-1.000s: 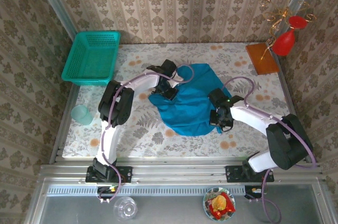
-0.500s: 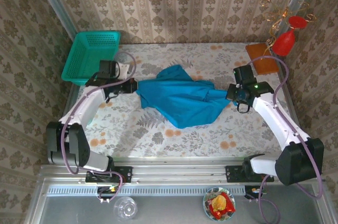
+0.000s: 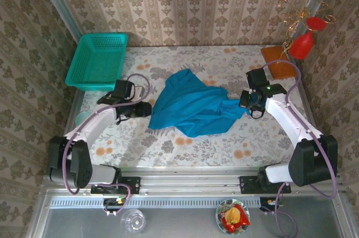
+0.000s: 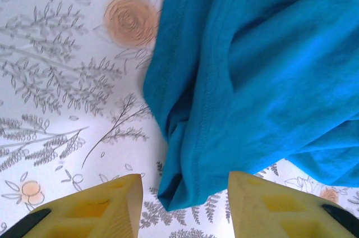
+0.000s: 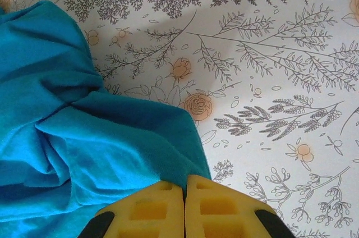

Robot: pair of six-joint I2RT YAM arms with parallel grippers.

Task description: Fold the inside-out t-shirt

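Observation:
The inside-out t-shirt (image 3: pixel 193 106) lies rumpled and spread sideways across the middle of the flowered table. My left gripper (image 3: pixel 147 109) is at the shirt's left end and stands open. In the left wrist view a stitched hem corner of the t-shirt (image 4: pixel 263 69) lies on the table between the yellow fingers (image 4: pixel 112 204), touching neither; the left gripper (image 4: pixel 185 184) holds nothing. My right gripper (image 3: pixel 245 103) is at the shirt's right end. In the right wrist view the right gripper (image 5: pixel 184 184) is shut on a fold of the t-shirt (image 5: pixel 84 148).
A teal mesh basket (image 3: pixel 98 61) stands at the back left. A pale cup (image 3: pixel 83 118) sits by the left table edge beside my left arm. An orange-brown board (image 3: pixel 277 61) and a red vase (image 3: pixel 303 41) are at the back right.
Both arms swung out from the centre, stretching the shirt sideways. The left gripper has since opened, dropped the left end and shifted nearer. The right gripper keeps its hold.

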